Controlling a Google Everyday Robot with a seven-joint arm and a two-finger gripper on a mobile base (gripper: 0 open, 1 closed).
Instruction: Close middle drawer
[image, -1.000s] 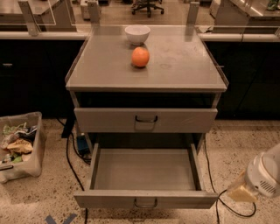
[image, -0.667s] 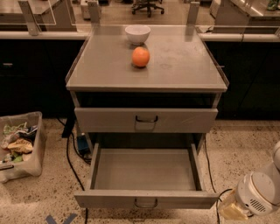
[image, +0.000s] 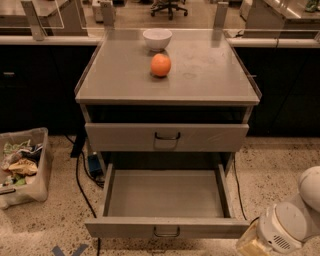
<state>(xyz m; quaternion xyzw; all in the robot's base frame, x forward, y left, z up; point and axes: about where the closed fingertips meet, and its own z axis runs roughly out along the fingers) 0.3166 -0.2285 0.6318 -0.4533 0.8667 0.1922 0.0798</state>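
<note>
Lower right corner, nearest: gripper, a pale yellowish tip under the arm's white round housing, cropped by the bottom edge, just beside the front right corner of the middle drawer. Shut; cannot tell whether holding anything, or whether touching the drawer front.

Blue tape cross on the speckled floor, half cut off at the bottom edge. Middle drawer pulled far out, bare inside, with a small dark handle centred on its front. Anything below hidden by it.

To the left, a clear bin of crumpled rubbish, cropped by the left edge. Dark cables trailing between bin and cabinet.

Above the open drawer, top drawer standing slightly out, with a dark gap over it under the tabletop. On the tabletop an orange, and behind it, apart, a white bowl. Far back, a chair base, cropped at the top.

Compared with a second ago: arm lower and further left, closer to the drawer's corner. Drawer just as far out. Orange and bowl unmoved.
</note>
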